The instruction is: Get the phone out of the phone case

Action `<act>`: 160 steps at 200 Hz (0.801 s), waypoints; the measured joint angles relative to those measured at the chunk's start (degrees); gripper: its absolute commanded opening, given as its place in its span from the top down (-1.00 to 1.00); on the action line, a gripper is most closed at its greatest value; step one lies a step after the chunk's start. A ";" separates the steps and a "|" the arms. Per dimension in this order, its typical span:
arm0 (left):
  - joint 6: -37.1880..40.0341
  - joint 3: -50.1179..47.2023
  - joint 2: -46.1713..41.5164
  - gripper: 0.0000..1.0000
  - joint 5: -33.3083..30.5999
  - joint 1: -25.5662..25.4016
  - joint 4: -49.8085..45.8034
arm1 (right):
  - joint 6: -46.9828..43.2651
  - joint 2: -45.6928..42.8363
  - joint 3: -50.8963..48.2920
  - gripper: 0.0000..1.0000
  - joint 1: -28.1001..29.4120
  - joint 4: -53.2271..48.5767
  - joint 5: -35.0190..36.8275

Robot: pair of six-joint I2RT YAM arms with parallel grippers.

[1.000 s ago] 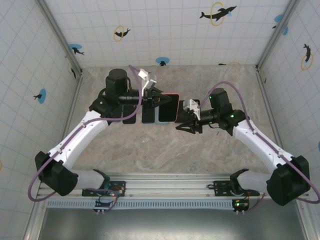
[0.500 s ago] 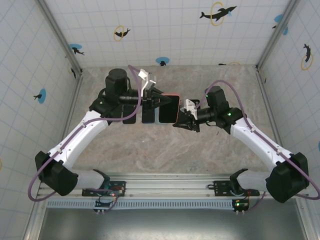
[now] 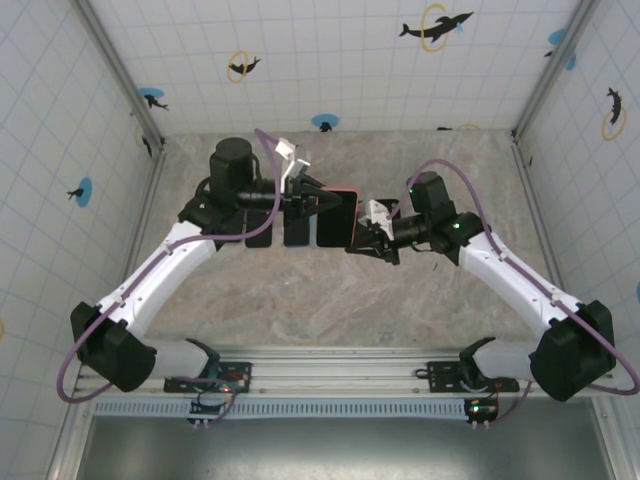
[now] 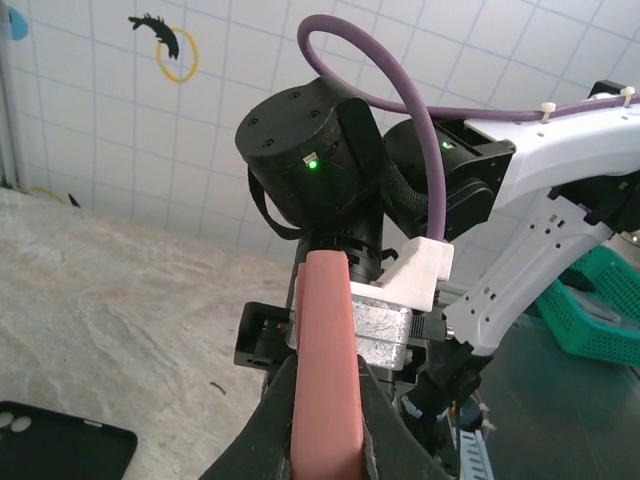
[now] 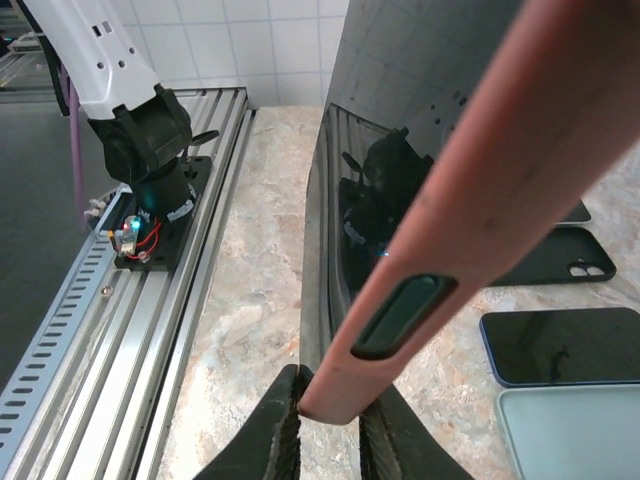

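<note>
From above, the left gripper (image 3: 320, 203) is clamped on the pink phone case (image 3: 345, 189), holding it on edge over the table (image 3: 300, 290). The phone (image 3: 338, 222) sits inside the case. The right gripper (image 3: 359, 245) pinches the case's near corner.

At the left wrist, both fingers (image 4: 283, 415) squeeze the case's rim.

At the right wrist, the fingers (image 5: 283, 432) close on the case's lower corner beside the dark screen. A spare phone (image 5: 560, 345) lies on the table.

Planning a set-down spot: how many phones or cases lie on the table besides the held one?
5, in a row: dark sliver, black case, blue-rimmed phone, pale mint one, another black case. More may hide behind the pink-cased phone.
</note>
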 measured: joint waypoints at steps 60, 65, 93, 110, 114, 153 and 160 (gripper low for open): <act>-4.83 -0.42 0.00 1.00 1.70 0.90 5.22 | -0.37 0.00 2.91 0.71 0.79 -1.55 2.84; -5.07 -0.61 0.00 1.00 1.90 0.98 5.73 | -0.48 0.00 3.08 0.72 0.92 -1.75 3.45; -7.23 -1.57 -0.09 1.00 2.80 1.68 7.93 | -1.38 -0.33 4.02 0.75 1.99 -3.02 7.39; -8.85 -2.01 -0.33 1.00 2.84 2.25 9.14 | -3.08 -0.94 4.74 0.80 3.65 -3.76 11.58; -9.31 -2.10 -0.35 1.00 2.78 2.27 9.51 | -3.45 -1.05 4.87 0.80 4.13 -3.78 12.55; -14.16 -3.19 -0.37 1.00 2.60 1.77 11.63 | -5.35 -1.25 4.92 0.81 7.10 -3.19 18.36; -14.84 -3.37 -0.37 1.00 2.47 1.77 12.13 | -5.55 -1.31 4.94 0.80 7.15 -2.89 18.97</act>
